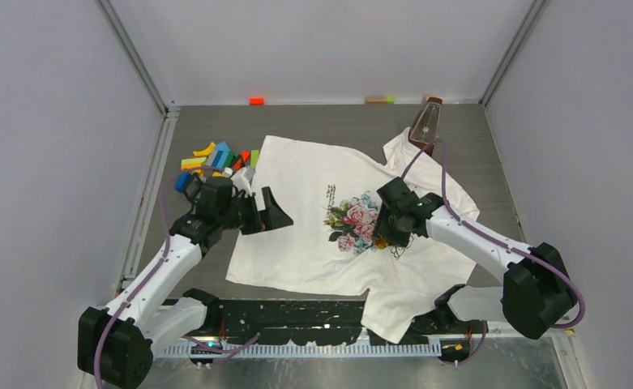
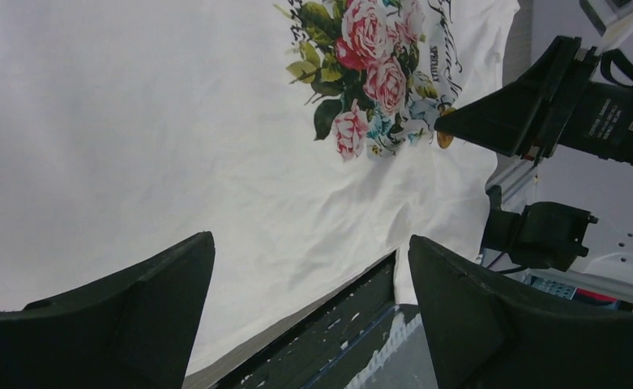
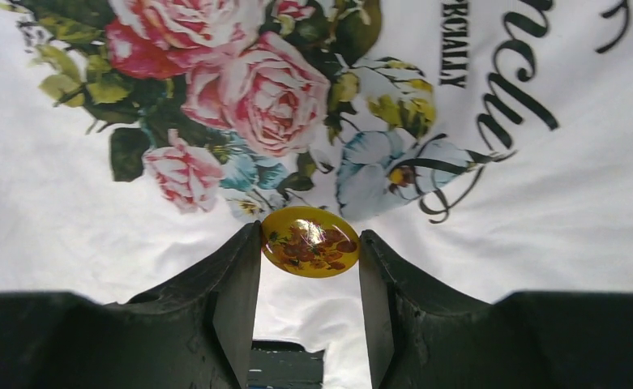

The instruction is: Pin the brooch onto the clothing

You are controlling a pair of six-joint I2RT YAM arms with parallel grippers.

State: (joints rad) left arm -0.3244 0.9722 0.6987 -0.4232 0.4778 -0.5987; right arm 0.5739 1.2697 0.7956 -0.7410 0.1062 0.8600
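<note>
The white T-shirt (image 1: 297, 243) with the rose print lies flat on the table; it also shows in the left wrist view (image 2: 134, 121) and the right wrist view (image 3: 540, 203). My right gripper (image 1: 382, 235) is low over the print's lower edge. In the right wrist view, this gripper (image 3: 310, 247) is shut on a yellow oval brooch (image 3: 310, 235) with a reddish flower picture, gripping it by its two sides at the fingertips. The brooch is a yellow spot in the left wrist view (image 2: 445, 139). My left gripper (image 1: 268, 212) is open and empty above the shirt's left part (image 2: 310, 243).
Several coloured blocks (image 1: 215, 158) lie at the back left by the shirt's corner. A brown metronome-like object (image 1: 426, 121) stands at the back right on the shirt's sleeve. Small blocks (image 1: 256, 100) lie along the back wall. A black strip (image 1: 297, 312) runs along the table's near edge.
</note>
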